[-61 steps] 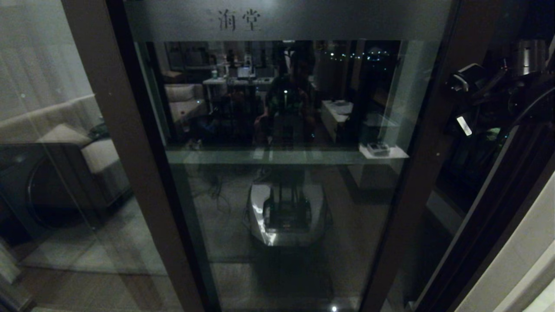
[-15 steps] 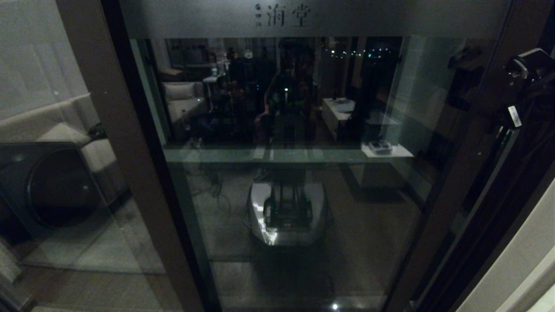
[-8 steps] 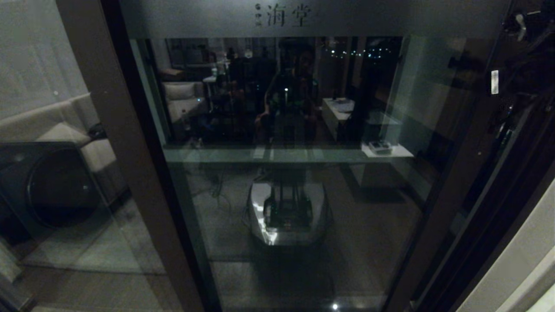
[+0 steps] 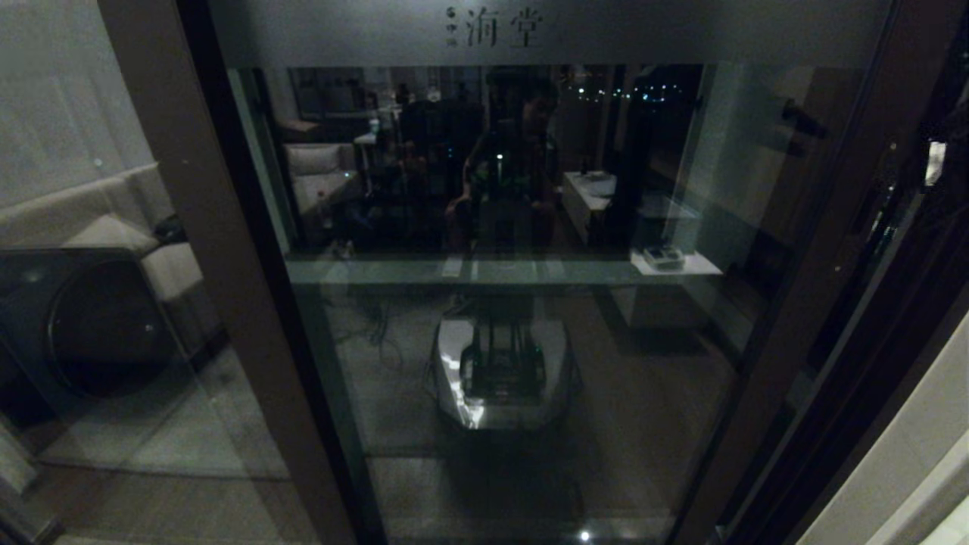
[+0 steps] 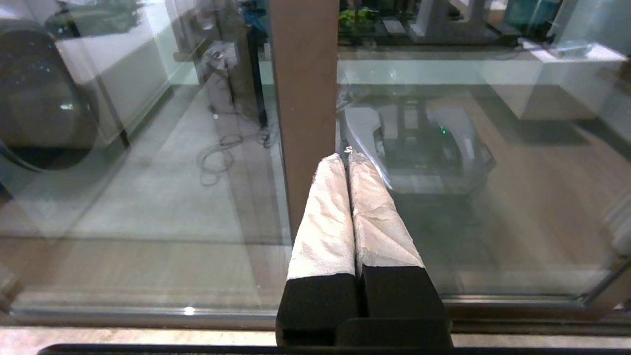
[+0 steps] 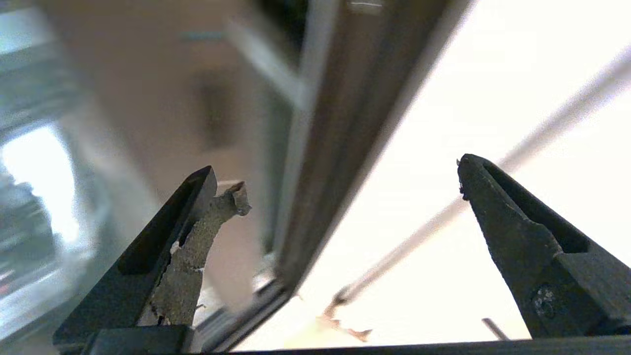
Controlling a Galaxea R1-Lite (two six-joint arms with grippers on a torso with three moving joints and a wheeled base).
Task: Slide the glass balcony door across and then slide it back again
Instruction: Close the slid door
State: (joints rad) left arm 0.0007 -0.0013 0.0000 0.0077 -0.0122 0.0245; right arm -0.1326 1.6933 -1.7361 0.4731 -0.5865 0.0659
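From the head camera I have the glass balcony door (image 4: 530, 303) filling nearly the whole view, a tall pane in a dark brown frame with a frosted band (image 4: 545, 30) across the top carrying small printed characters. Its right-hand upright (image 4: 825, 257) slants down the right side of the view, and just past it is a dark gap, then a pale wall (image 4: 908, 469) in the lower right corner. To the left, a plain brown post (image 4: 204, 250) separates the door from another glass panel (image 4: 83, 303). The pane mirrors the room behind me, including my own wheeled base (image 4: 500, 371) low in the middle.

My right gripper (image 6: 345, 172) is up by that right-hand upright: in the right wrist camera its jaws stand wide apart with nothing between them, the door's frame edge (image 6: 340, 148) running diagonally between the two tips and the bright wall behind. In the head view I can only make out a dark shape at the far right edge.

My left gripper (image 5: 345, 158) is parked low in front of the brown post (image 5: 305, 98), its cloth-wrapped jaws pressed together and holding nothing.
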